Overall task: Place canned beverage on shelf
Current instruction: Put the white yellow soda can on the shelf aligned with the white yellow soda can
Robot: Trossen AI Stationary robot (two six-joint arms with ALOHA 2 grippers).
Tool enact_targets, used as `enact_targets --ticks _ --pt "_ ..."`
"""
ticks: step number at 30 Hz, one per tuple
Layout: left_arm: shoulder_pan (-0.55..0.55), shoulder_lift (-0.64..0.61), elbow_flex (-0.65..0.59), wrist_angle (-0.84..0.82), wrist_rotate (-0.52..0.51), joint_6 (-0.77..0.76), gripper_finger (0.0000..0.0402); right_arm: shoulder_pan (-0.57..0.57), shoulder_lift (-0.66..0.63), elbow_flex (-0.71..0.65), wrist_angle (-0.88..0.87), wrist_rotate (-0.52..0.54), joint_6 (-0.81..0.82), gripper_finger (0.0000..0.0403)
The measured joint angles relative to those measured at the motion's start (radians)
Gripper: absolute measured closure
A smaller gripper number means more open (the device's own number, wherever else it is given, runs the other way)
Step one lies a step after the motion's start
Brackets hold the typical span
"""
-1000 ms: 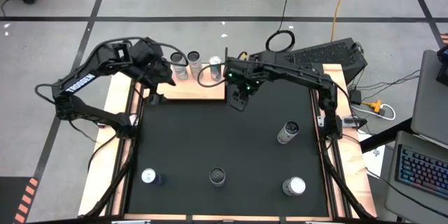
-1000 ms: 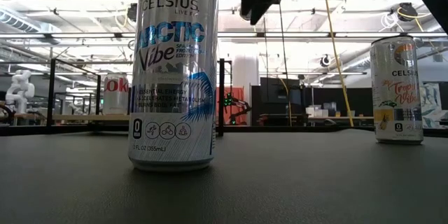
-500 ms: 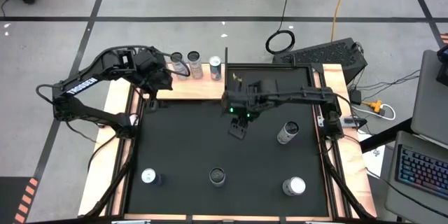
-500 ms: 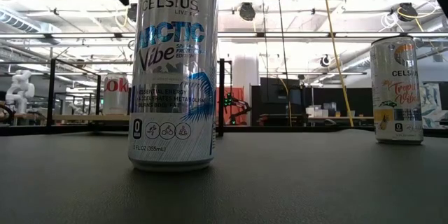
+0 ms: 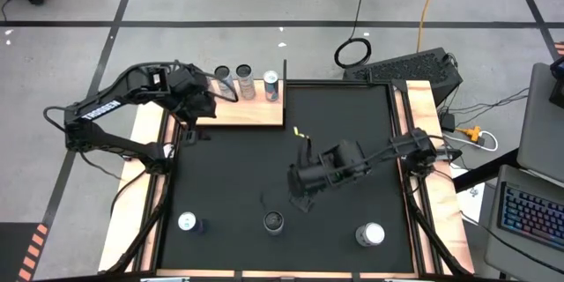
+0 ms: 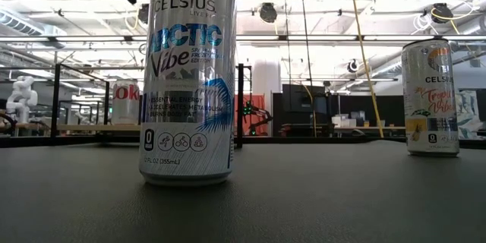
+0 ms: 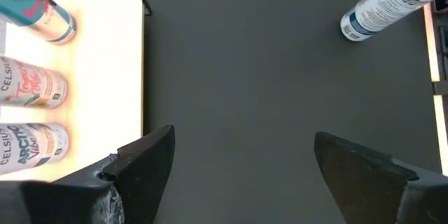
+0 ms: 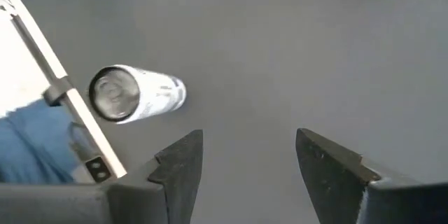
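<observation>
The shelf (image 5: 249,112), a light-wood board with black corner rods, lies at the mat's far left and bears three upright cans (image 5: 245,76) along its far edge. These cans (image 7: 31,87) also show in the left wrist view. My left gripper (image 5: 198,116) hangs open above the shelf's left end (image 7: 98,77), with bare mat between its fingers (image 7: 241,140). My right gripper (image 5: 301,198) hangs open over the middle of the mat, above and a little right of a can (image 5: 274,221). Its wrist view shows nothing between its fingers (image 8: 248,140) and a silver can (image 8: 133,94) standing farther off.
More cans stand along the mat's near edge (image 5: 188,222) (image 5: 370,234). In the low view a tall silver can (image 6: 186,76) stands close and another (image 6: 430,99) stands at the right. Wooden strips (image 5: 423,203) edge the black mat. The mat's centre and far right are bare.
My right gripper has swung in a wide arc from beside the shelf's right end toward the table's near edge, rolling its wrist, and now hangs over the middle of the mat. Its arm now covers the can that stood at the mat's right. No can has moved.
</observation>
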Motion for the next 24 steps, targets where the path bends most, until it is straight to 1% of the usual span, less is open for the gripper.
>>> enact_targets --ticks 3,6,11,14,18,24 --pt "-0.011 -0.007 0.000 -0.004 0.000 0.008 0.0056 0.037 0.000 0.000 0.000 0.001 0.063 0.0190" --pt "-0.015 -0.012 0.000 -0.004 0.000 0.011 0.0056 0.071 0.000 0.000 -0.001 0.029 0.094 0.0190" --pt "-0.015 -0.011 0.000 -0.005 -0.001 0.012 0.0056 0.113 0.000 0.000 0.000 0.026 0.038 0.0190" --pt "-0.015 -0.012 0.000 -0.006 -0.001 -0.001 0.0056 0.118 0.000 0.000 0.006 0.027 0.029 0.0190" --pt "-0.015 -0.012 0.000 -0.017 -0.002 -0.034 0.0056 0.110 0.000 0.000 0.037 0.058 0.058 0.0190" --pt "-0.015 -0.012 0.000 -0.020 -0.002 -0.034 0.0056 0.106 0.008 0.000 0.021 0.075 0.106 0.0190"
